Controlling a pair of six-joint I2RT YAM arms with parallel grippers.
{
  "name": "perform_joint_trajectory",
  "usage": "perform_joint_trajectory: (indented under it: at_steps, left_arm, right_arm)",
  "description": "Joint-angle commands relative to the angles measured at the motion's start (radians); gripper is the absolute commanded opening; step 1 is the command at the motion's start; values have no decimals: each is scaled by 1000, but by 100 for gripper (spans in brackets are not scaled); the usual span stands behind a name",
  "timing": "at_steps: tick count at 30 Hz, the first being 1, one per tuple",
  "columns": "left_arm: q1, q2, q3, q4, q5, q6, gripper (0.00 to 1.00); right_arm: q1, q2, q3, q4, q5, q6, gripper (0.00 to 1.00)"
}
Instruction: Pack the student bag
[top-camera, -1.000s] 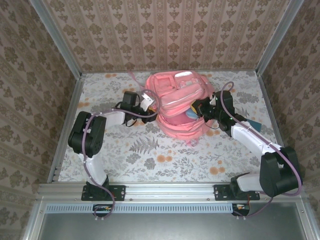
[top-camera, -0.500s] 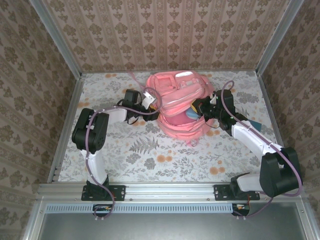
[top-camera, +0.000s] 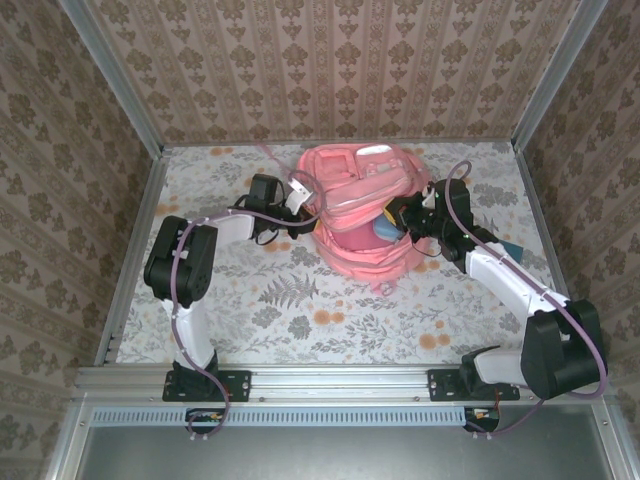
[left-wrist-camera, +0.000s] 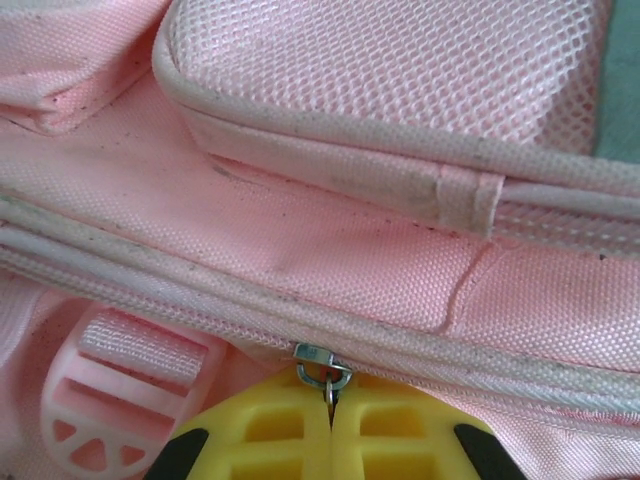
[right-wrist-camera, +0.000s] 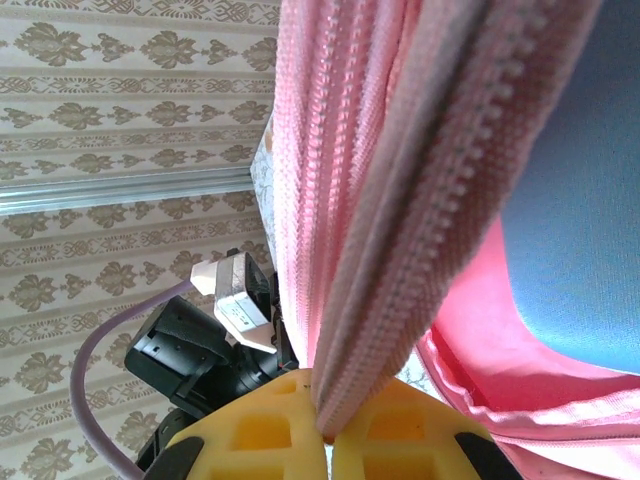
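The student bag (top-camera: 358, 178), a large pink backpack, lies at the back middle of the table with its main compartment gaping toward the front. My left gripper (top-camera: 300, 203) is at the bag's left side. In the left wrist view the left gripper (left-wrist-camera: 330, 402) has its yellow fingers (left-wrist-camera: 270, 430) pressed together on a small metal zip pull (left-wrist-camera: 325, 366) at the zip line. My right gripper (top-camera: 404, 214) is at the bag's right side. There the right gripper (right-wrist-camera: 326, 434) is shut on the zip edge (right-wrist-camera: 420, 230) of the opening, holding it up. A blue thing (right-wrist-camera: 585, 220) shows inside.
A pink plastic strap buckle (left-wrist-camera: 105, 400) sits just left of the left fingers. A small flat blue thing (top-camera: 508, 247) lies on the floral tabletop (top-camera: 330, 315) beside the right forearm. Patterned walls enclose the back and both sides.
The left gripper edged toward the bag's left side and closed on the zip pull. The right gripper kept its hold on the zip edge and hardly moved.
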Motion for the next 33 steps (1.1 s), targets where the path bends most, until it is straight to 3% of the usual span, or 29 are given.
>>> perform_joint_trajectory:
  at_steps: [1, 17, 23, 33]
  left_arm:
    - [-3, -38, -31, 50, 9, -2, 0]
    - [-45, -191, -236, 93, 53, -72, 0]
    - [-57, -220, -272, 190, 58, -185, 0]
    - [-123, -257, -320, 217, 48, -257, 0]
  right_arm:
    - [-3, -34, 15, 37, -28, -11, 3]
    - [77, 107, -4, 134, 80, -20, 1]
    - [121, 225, 5, 261, 69, 0, 1]
    - [167, 380, 89, 382, 34, 30, 2]
